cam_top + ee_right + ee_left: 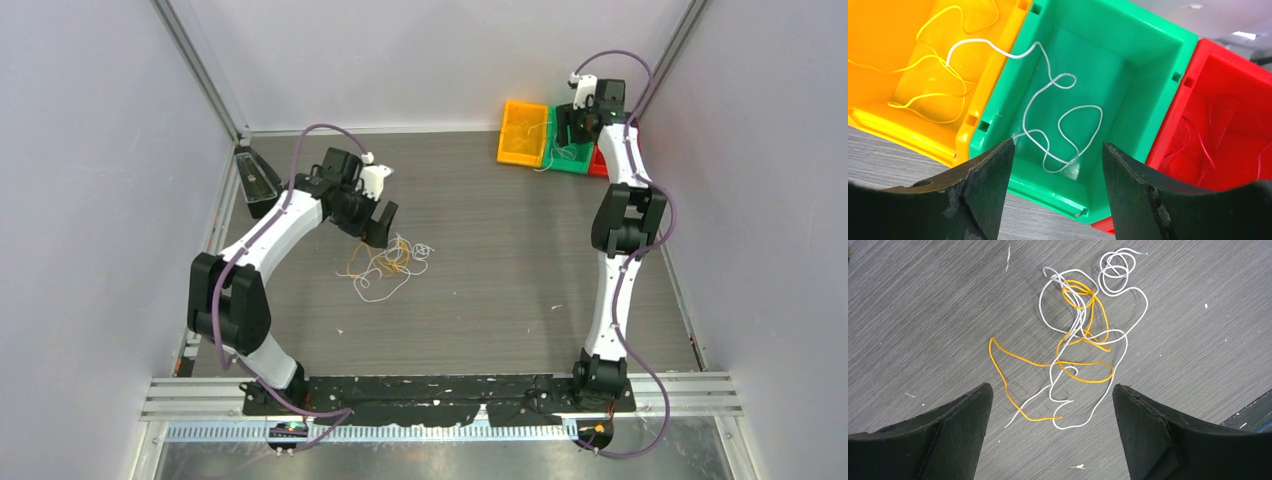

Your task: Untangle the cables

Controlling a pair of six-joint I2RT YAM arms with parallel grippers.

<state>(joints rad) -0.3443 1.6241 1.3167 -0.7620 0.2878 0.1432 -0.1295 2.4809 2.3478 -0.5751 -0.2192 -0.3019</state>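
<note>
The limp, featherlight cables [1080, 335] lie tangled on the worktop [923, 315] below my left tool [1050, 385], wide open and empty, so I judge the outlying orange loop [998, 360] the cleanest pinch; my right tool [1058, 142] gapes empty over the green bin [1148, 85].

Cables [1083, 337] are white and yellow-orange, table [923, 315] streaked grey, with orange bin [878, 40], green bin [1148, 75], red bin [1228, 75].

Left arm [285, 222] and right arm [628, 160]: white link shells, black joint housings. A purple hose [318, 127] trails along each. Left end effector [1050, 385] and right end effector [1058, 143] bear matte-black wedge fingers [948, 435], scuffed on the right pair.
</note>
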